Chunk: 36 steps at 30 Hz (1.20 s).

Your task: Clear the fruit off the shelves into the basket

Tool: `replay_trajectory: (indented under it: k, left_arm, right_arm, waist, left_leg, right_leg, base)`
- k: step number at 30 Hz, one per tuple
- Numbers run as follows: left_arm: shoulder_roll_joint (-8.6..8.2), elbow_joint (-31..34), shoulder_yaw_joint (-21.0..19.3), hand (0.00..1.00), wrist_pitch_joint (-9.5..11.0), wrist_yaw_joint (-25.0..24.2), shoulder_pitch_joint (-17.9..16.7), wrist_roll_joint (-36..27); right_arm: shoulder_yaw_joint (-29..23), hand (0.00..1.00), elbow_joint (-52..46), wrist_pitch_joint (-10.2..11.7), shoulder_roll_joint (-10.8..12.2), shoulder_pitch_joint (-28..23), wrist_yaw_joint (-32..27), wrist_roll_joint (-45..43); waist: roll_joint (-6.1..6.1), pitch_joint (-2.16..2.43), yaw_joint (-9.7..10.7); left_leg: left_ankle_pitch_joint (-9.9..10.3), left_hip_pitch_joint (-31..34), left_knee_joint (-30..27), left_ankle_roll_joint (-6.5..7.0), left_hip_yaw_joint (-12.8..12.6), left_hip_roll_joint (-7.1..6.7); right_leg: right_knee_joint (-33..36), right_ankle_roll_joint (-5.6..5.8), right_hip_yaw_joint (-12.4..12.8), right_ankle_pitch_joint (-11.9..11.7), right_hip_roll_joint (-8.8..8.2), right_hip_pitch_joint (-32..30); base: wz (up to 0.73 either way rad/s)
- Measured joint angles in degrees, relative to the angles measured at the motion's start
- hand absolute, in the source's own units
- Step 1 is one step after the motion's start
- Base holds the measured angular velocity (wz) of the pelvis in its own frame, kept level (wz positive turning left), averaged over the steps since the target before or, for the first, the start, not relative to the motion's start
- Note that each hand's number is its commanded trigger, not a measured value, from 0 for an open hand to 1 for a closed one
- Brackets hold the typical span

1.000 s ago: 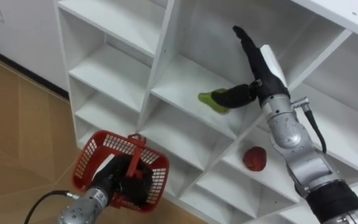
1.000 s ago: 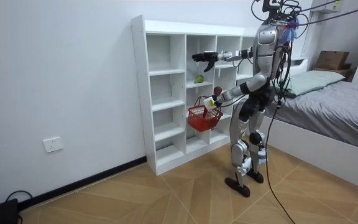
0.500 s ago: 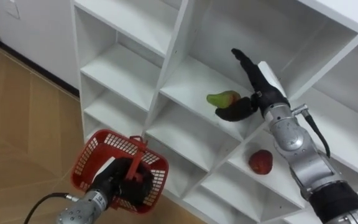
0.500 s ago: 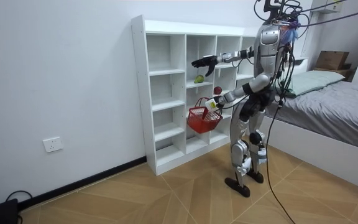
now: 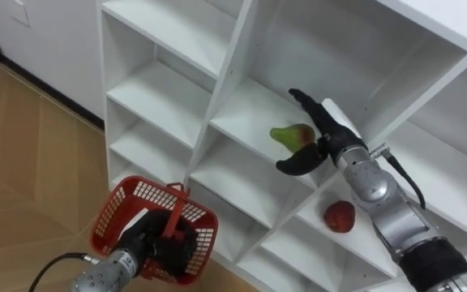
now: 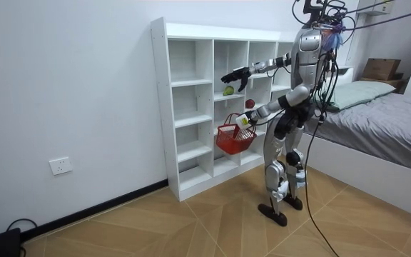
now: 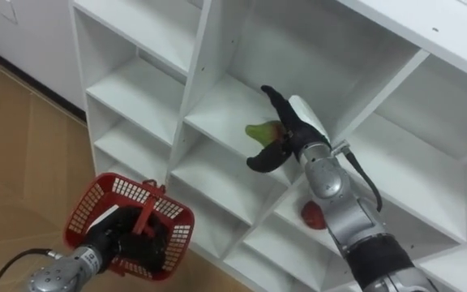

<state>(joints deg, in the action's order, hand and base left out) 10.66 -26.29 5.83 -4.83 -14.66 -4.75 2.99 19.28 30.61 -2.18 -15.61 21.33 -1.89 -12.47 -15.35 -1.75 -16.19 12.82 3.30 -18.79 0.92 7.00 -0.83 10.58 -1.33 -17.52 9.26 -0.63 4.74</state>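
The robot stands upright, facing the white closet (image 5: 220, 97), with a bed (image 6: 387, 118) at its 6 o'clock. Its right arm is stretched forward at about shoulder height, the forearm rising from the 5 o'clock corner of the left eye view into a middle compartment. The right hand (image 5: 321, 134) is turned on edge there, with its fingers held straight and together, pointing toward 11 o'clock along the back of the shelf. The thumb curves out below them toward 8 o'clock.

The green fruit (image 5: 290, 134) lies on the shelf board in the gap between fingers and thumb, at 9 o'clock from the palm. The hand is open and cups around it without closing on it. I cannot tell whether any finger touches the fruit.

A red fruit (image 5: 340, 216) sits on the board of another compartment, at 5 o'clock from the green one and just beside the right forearm.

The left arm comes in from the 7 o'clock corner, bent at the elbow and held low in front of the body. The left hand (image 5: 148, 243) is curled tightly round the upright handle (image 5: 174, 215) of the red basket (image 5: 112, 221), gripping it. The basket hangs in front of the closet's lower compartments, at 7 o'clock from the green fruit and well apart from it. No fruit can be seen through its mesh.
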Motion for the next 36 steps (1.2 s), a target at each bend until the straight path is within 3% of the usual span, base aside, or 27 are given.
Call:
replay_trajectory:
  k: [11, 14, 19, 28, 33, 36]
  left_arm:
    - [-0.43, 0.0, 0.1, 1.0, -0.1, -0.1, -0.2, 0.5]
    - [-0.67, 0.0, 0.0, 1.0, -0.1, -0.2, -0.2, 0.6]
    - [-0.84, 0.0, 0.7, 1.0, -0.1, -0.1, -0.1, 1.4]
    - [-2.07, 0.0, 1.1, 1.0, 0.3, 0.6, 0.0, 1.5]
    - [-2.27, 0.0, 1.7, 1.0, 1.2, 0.8, 0.4, 1.3]
    - [-2.25, 0.0, 2.3, 1.0, 1.2, 0.8, 0.5, 1.3]
  right_arm:
    - [-0.4, 0.0, 4.7, 0.6, 0.0, 0.7, -1.8, -5.2]
    - [-0.6, 0.0, 6.7, 1.0, 0.0, 2.1, -2.8, -8.0]
    - [-1.5, 0.0, 6.9, 1.9, 0.0, 2.8, -5.4, -10.9]
    - [-2.2, 0.0, 10.6, 4.2, -0.1, 5.6, -8.0, -11.1]
    - [-2.2, 0.0, 11.6, 5.7, -0.1, 6.8, -7.9, -10.8]
    - [-2.2, 0.0, 11.6, 5.9, -0.1, 6.9, -7.9, -10.8]
  waist:
    - [0.44, -0.27, -1.3]
    - [1.35, -0.56, -1.3]
    - [3.15, -0.31, -1.3]
    - [3.32, -0.34, -0.8]
    - [4.17, -0.94, 0.0]
    - [4.69, -0.85, 0.1]
  left_leg:
    - [0.0, 2.6, -1.4, 0.02, 0.7, -0.04]
    - [0.0, 4.4, -2.2, 0.04, 1.0, -0.16]
    - [-0.4, 7.1, -2.3, 0.15, 0.9, -0.26]
    - [-1.2, 7.9, -1.0, 0.05, 0.9, -0.65]
    - [-1.3, 8.1, -0.5, 0.18, 0.8, -0.59]
    - [-1.3, 8.1, -0.5, 0.3, 0.8, -0.72]
  right_leg:
    - [0.1, -0.02, 0.1, 0.0, -0.02, -2.1]
    - [0.3, -0.14, 0.1, -0.1, 0.0, -3.6]
    - [1.2, -0.22, 0.1, -0.1, -0.27, -6.7]
    - [1.1, -0.22, 0.2, -0.1, -0.46, -8.0]
    - [1.1, -0.17, 0.2, -0.1, -0.84, -8.1]
    - [1.1, -0.13, 0.2, -0.1, -0.86, -8.2]
  base:
    - [0.02]
    - [0.02]
    - [0.0]
    - [0.02]
    - [0.0]
    - [0.0]
